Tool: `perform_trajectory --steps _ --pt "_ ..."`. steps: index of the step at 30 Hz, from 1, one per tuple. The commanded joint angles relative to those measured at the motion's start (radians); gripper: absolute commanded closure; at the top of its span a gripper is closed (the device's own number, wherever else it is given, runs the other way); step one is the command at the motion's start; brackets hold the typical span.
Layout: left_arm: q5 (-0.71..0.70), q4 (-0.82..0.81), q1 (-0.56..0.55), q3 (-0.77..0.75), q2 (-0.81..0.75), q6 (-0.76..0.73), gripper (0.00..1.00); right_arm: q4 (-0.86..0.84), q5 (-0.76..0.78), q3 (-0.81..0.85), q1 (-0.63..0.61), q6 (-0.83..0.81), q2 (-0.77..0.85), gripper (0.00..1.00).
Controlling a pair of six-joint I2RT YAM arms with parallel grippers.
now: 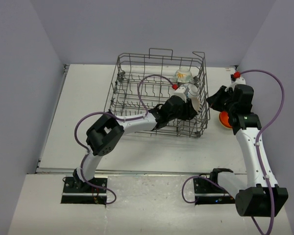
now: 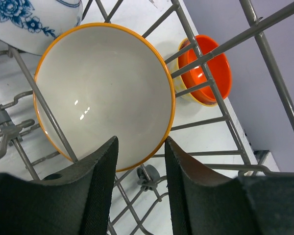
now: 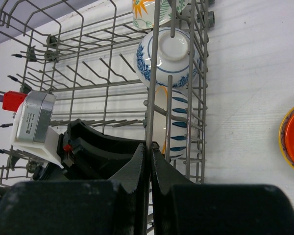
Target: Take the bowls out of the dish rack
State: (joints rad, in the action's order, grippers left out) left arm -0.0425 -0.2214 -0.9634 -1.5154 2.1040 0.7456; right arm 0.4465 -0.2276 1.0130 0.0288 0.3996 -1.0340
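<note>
Robot lab: plain wall panels (image 1: pixel 152 24) round white table (image 1: pixel 83 112).

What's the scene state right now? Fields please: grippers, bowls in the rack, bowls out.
left gripper: open, inside the dish rack, fingers either side of the near rim of the orange-rimmed white bowl
right gripper: shut, tips at a rack wire; whether it grips the wire is unclear
in rack: orange-rimmed white bowl, blue-flowered bowl, yellow-patterned bowl
out of rack: orange bowl nested in a yellow bowl, on the table right of the rack
</note>
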Motion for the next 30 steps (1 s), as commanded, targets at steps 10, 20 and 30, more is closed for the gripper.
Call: perform_trajectory --steps 10,20,30 --pt "-0.06 -0.021 -0.003 -0.12 0.106 -0.115 0.67 0.08 -0.064 -0.022 -0.017 -0.028 -0.028 1.0" --pt "-0.118 -0.044 -0.001 -0.096 0.096 -0.173 1.0 0.08 -0.069 -0.013 -0.017 -0.03 -0.035 1.0" --pt "-0.229 -0.183 -0.001 0.09 -0.058 -0.198 1.0 0.077 -0.075 -0.014 -0.018 -0.028 -0.032 1.0"
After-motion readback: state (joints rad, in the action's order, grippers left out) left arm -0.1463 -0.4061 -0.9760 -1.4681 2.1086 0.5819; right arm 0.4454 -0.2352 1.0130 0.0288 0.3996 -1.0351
